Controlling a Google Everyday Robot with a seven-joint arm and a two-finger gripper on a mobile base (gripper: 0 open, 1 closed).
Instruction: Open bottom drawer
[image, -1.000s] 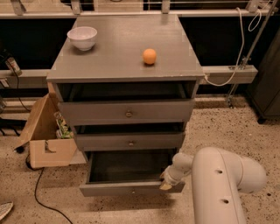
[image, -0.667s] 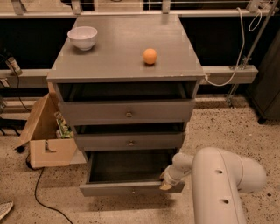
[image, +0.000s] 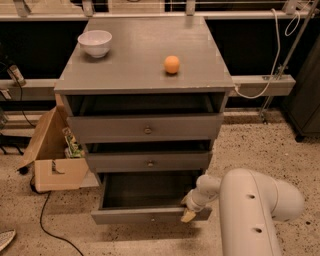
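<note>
The bottom drawer (image: 145, 216) of the grey wooden chest is pulled far out, and its dark inside shows from above. Its front panel is seen as a narrow strip, with its small knob at the centre. My gripper (image: 189, 209) is at the drawer's front right corner, touching the top edge of the front panel. My thick white arm (image: 250, 210) comes in from the lower right. The two drawers above, the top one (image: 145, 128) and the middle one (image: 149, 161), each show a small brass knob and stand slightly out.
A white bowl (image: 95, 42) and an orange ball (image: 171, 64) sit on the chest's top (image: 135, 65). An open cardboard box (image: 52, 150) stands on the floor at the left. A black cable (image: 50, 227) lies on the speckled floor. A dark cabinet (image: 306, 95) is at the right.
</note>
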